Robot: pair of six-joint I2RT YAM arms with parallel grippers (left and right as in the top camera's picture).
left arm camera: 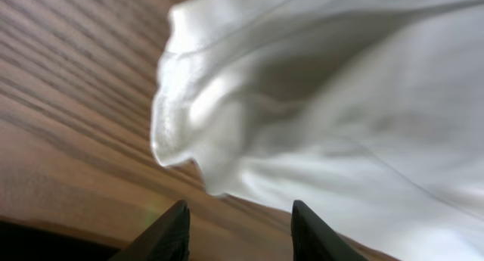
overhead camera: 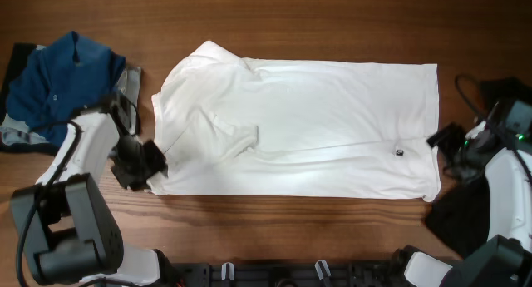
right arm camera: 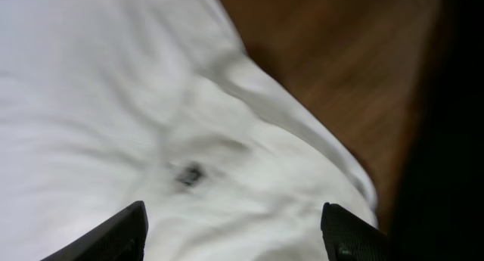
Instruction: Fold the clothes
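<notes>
- One shirt (overhead camera: 316, 129) lay spread on the counter (overhead camera: 332, 21), about mid-way between your two arms.
- A real fold showed in it. A sleeve (overhead camera: 237, 137) seemed tucked over the body near the collar end, and I judged one main fold, of the near side, was already made.
- Two other garments sat at the sides: a blue heap (overhead camera: 66, 79) at far left and a dark one (overhead camera: 465, 220) at far right. I could not tell whether either was done or waiting.
- Lengthwise, the shirt ran left to right across the overhead view. Its collar end pointed to your left and its hem to your right, with a small dark label (overhead camera: 401, 151) near the hem.
- Your left pincer (left arm camera: 239, 208) sat at the shirt's near-left corner. Its fingers were moderately apart with nothing between them, and the cloth edge lay just ahead.
- Your right pincer (right arm camera: 233, 208) hung over the hem end, spread wide above the cloth and gripping nothing.
- Both arms looked placed to take opposite ends, and I judged the first fold had already been laid.
</notes>
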